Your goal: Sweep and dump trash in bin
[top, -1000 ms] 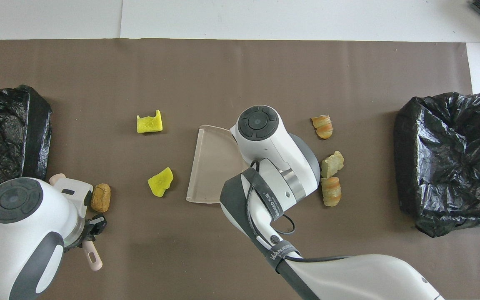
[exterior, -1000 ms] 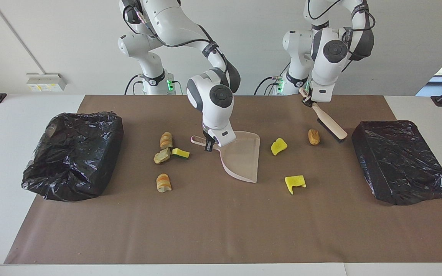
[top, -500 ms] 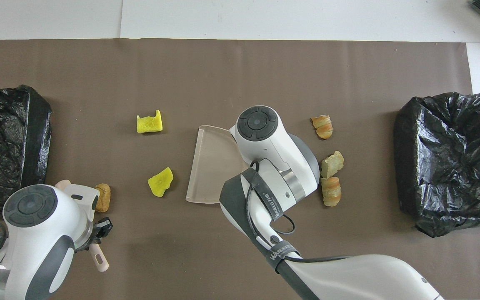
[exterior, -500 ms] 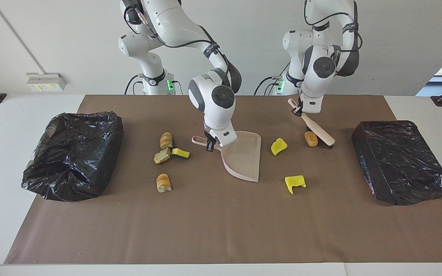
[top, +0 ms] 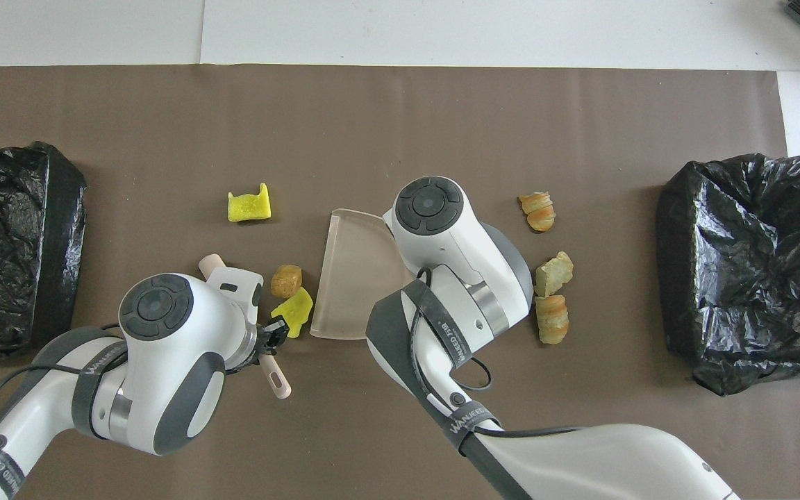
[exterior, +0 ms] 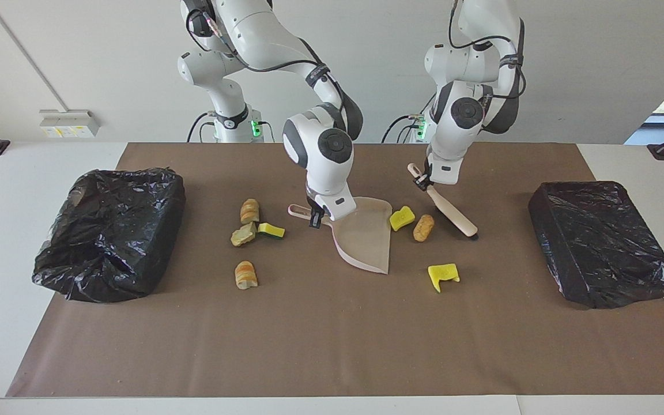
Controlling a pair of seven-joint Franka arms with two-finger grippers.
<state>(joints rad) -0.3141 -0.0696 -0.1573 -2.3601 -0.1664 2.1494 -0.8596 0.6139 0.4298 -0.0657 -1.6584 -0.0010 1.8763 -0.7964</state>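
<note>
My right gripper (exterior: 313,217) is shut on the handle of the pale pink dustpan (exterior: 363,233), which rests on the brown mat with its mouth toward the left arm's end. My left gripper (exterior: 424,180) is shut on the beige brush (exterior: 453,214), its head down on the mat. A yellow foam chunk (exterior: 402,218) lies at the dustpan's mouth with a tan lump (exterior: 423,227) between it and the brush. Another yellow chunk (exterior: 442,275) lies farther from the robots. Two tan lumps (exterior: 249,210) (exterior: 245,274), a greenish lump (exterior: 243,235) and a sponge piece (exterior: 271,230) lie beside the dustpan's handle.
One black-bagged bin (exterior: 110,230) stands at the right arm's end of the table, another (exterior: 603,242) at the left arm's end. The brown mat (exterior: 332,334) covers the table between them. In the overhead view the right arm hides the dustpan's (top: 355,278) handle.
My left arm has swept the brush toward the dustpan, pushing the tan lump and a yellow chunk up to its mouth. The right arm and dustpan have barely moved.
</note>
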